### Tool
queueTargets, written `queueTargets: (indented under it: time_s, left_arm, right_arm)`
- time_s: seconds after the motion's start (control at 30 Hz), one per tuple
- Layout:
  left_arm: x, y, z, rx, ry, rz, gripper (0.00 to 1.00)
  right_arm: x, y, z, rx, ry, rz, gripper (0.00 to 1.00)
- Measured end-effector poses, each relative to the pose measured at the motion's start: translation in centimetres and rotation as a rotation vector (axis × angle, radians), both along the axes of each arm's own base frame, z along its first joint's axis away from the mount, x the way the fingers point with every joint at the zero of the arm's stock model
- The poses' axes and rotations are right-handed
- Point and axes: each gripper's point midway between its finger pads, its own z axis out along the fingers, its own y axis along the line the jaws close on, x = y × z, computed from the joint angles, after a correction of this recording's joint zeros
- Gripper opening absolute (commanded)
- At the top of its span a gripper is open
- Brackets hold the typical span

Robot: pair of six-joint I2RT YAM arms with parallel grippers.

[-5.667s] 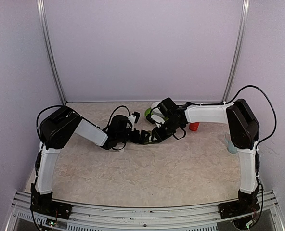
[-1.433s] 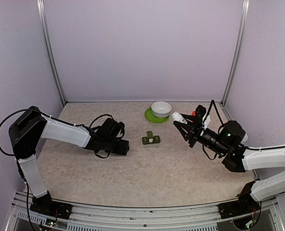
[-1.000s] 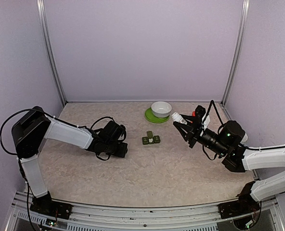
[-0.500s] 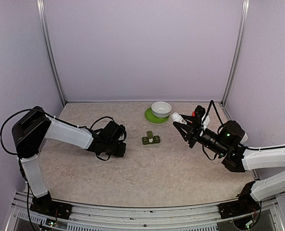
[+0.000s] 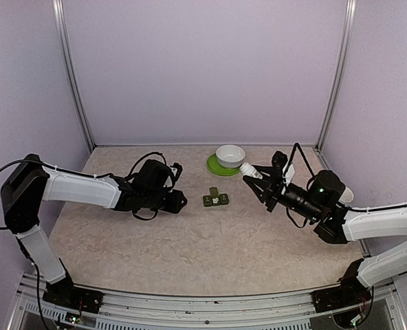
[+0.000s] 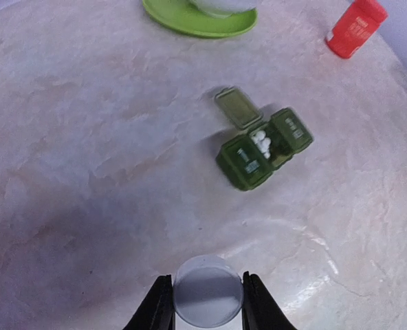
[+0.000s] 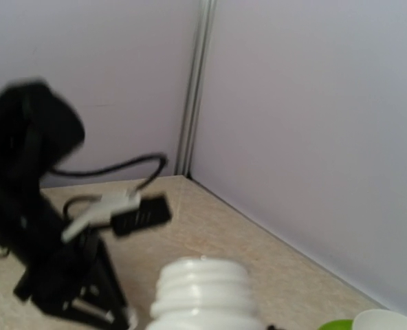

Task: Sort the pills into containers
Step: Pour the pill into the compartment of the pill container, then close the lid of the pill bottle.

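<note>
Containers (image 5: 216, 199) sit mid-bench (image 5: 190, 247), well apart from both arms, with the middle lid up and white pills (image 6: 261, 142) inside. The right fingers (image 5: 263, 189) clamp the uncapped white bottle (image 7: 203, 292), and the left fingers (image 6: 161, 306) pinch a round cap (image 6: 208, 300). I'd get the bottle mouth low over an open compartment and tip slowly.

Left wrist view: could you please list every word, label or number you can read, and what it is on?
Red bottle: white lettering, too blurred to read.
Containers: pale marks on top of the two shut compartments, too small to read.
Nothing else shows text.
</note>
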Motion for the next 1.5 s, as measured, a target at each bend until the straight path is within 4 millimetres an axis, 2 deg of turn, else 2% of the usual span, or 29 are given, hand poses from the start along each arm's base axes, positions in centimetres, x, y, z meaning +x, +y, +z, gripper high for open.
queueTargets:
  time_s: [0.27,0.5,0.7,0.9,1.13,1.33,1.5]
  left_arm:
    - [-1.1,-2.7,7.4,-0.215,-0.097,-0.133,0.29]
    - [-3.8,-4.7,12.9,-0.415,-0.159,-0.306,0.29]
    - [-6.5,-6.7,16.6,-0.571,-0.178,-0.459,0.30]
    - [-8.5,-7.6,18.6,-0.682,-0.152,-0.556,0.30]
    - [-10.0,-8.1,20.7,-0.797,-0.131,-0.611,0.30]
    - [-10.9,-8.4,21.6,-0.861,-0.105,-0.646,0.30]
    - [-11.1,-8.7,21.6,-0.877,-0.091,-0.656,0.30]
  right_arm:
    - [-0.4,1.4,-0.3,-0.029,0.008,0.070,0.23]
    - [-1.6,3.1,-0.5,-0.049,0.005,0.152,0.23]
    - [-2.7,4.7,-0.5,-0.057,0.005,0.205,0.23]
    - [-3.4,5.6,-0.4,-0.058,0.003,0.233,0.22]
    - [-3.8,6.1,0.1,-0.049,-0.008,0.242,0.22]
    - [-3.8,6.3,0.6,-0.041,-0.015,0.239,0.22]
    - [-3.9,6.3,0.7,-0.039,-0.017,0.236,0.22]
